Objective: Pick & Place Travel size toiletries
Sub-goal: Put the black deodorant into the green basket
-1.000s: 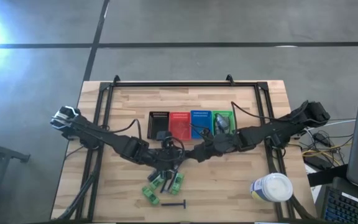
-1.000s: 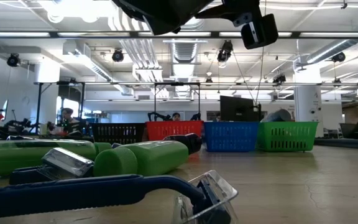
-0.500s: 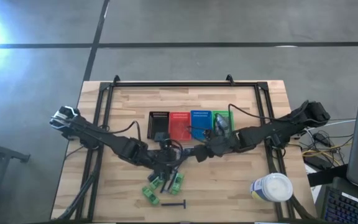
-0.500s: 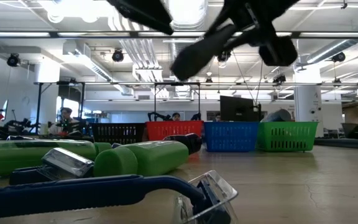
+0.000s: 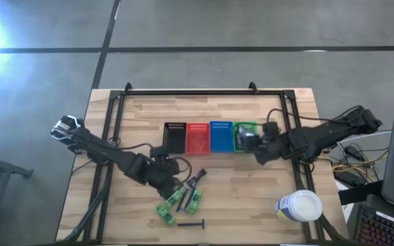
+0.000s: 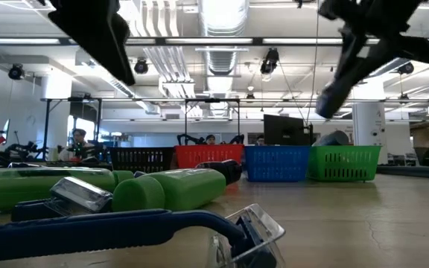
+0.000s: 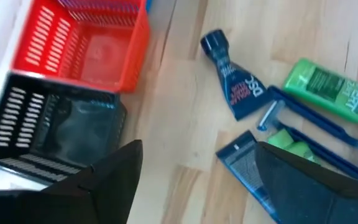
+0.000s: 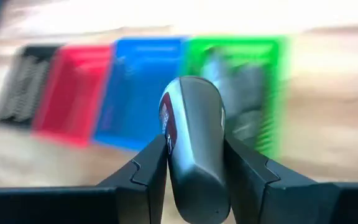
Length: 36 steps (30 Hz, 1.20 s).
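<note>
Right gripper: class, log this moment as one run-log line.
right gripper: shut on grey tube, near green basket | left gripper: open, above toiletry pile | black basket: looks empty

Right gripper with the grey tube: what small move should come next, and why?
Probably ease over the green basket and release. The right gripper is shut on a grey tube, right by that basket, which already holds grey items; the left gripper waits open over the pile.

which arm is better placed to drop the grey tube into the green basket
Right. The right gripper is already shut on the grey tube beside the green basket; the left gripper is open over the pile.
</note>
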Available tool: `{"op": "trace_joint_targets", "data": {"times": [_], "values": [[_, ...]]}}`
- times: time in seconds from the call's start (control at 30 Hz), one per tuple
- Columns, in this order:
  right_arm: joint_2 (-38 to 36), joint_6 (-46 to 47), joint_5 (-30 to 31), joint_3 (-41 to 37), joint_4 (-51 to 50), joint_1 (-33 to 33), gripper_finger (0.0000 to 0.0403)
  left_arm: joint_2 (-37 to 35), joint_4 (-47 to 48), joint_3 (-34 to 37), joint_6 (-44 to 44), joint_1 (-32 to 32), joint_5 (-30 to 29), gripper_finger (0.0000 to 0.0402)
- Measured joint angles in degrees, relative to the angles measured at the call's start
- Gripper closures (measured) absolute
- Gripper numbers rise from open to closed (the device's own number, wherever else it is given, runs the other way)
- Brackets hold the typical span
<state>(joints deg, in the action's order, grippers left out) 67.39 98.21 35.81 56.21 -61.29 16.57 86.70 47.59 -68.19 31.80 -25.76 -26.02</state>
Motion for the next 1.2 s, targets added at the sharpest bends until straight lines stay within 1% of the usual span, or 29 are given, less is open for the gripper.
{"op": "trace_joint_targets", "data": {"times": [0.07, 0.17, 0.23, 0.3, 0.4, 0.47, 0.57, 0.63, 0.73, 0.9, 1.03, 1.1, 1.2], "values": [[-0.89, -0.64, 0.17, -0.77, -2.57, -2.56, 0.0283, -0.15, -0.28, 1.12, 1.22, -0.38, 0.06, 0.0094], [-1.29, -4.39, -0.03, -2.72, -2.35, -7.23, 0.0282, -0.26, -0.55, 2.63, 2.49, -0.61, 0.57, 0.0096], [-0.91, -6.40, -1.72, -4.04, -2.15, -10.45, 0.0282, -0.36, -0.44, 3.26, 2.99, -0.72, 0.85, 0.0097], [-0.78, -9.91, -3.84, -5.18, -0.12, -13.04, 0.0282, -0.69, -0.68, 3.59, 3.16, -0.73, 1.09, 0.0097], [-0.78, -13.88, -4.39, -6.69, 3.77, -15.35, 0.0282, -1.10, -0.71, 3.80, 3.43, -0.75, 1.08, 0.0097], [-0.76, -14.81, -5.10, -7.93, 4.04, -17.19, 0.0282, -1.19, -0.71, 3.83, 3.43, -0.75, 1.03, 0.0097], [-0.78, -17.02, -8.60, -10.53, 7.02, -19.58, 0.0282, -1.27, -1.00, 3.83, 3.43, -0.75, 0.87, 0.0097], [-0.80, -18.25, -11.71, -11.84, 9.35, -20.10, 0.0282, -1.27, -1.01, 3.83, 3.34, -0.75, 0.79, 0.0097], [-0.84, -18.54, -13.57, -12.11, 12.71, -19.67, 0.0282, -1.29, -1.00, 3.83, 3.25, -0.75, 0.62, 0.0097], [-0.75, -18.88, -13.51, -11.72, 14.81, -19.31, 0.0282, -1.29, -1.07, 3.83, 2.86, -0.75, 0.00, 0.0097], [1.02, -18.84, -12.47, -11.93, 14.77, -19.36, 0.0280, -1.29, -1.37, 3.84, 2.36, -0.75, -0.95, 0.0097], [2.59, -18.88, -12.35, -11.96, 15.27, -19.34, 0.0271, -1.29, -1.41, 3.85, 2.33, -0.75, -1.09, 0.0097], [4.97, -18.69, -12.35, -11.99, 15.92, -19.04, 0.0249, -1.29, -1.53, 3.95, 2.31, -0.75, -1.10, 0.0096]]}}
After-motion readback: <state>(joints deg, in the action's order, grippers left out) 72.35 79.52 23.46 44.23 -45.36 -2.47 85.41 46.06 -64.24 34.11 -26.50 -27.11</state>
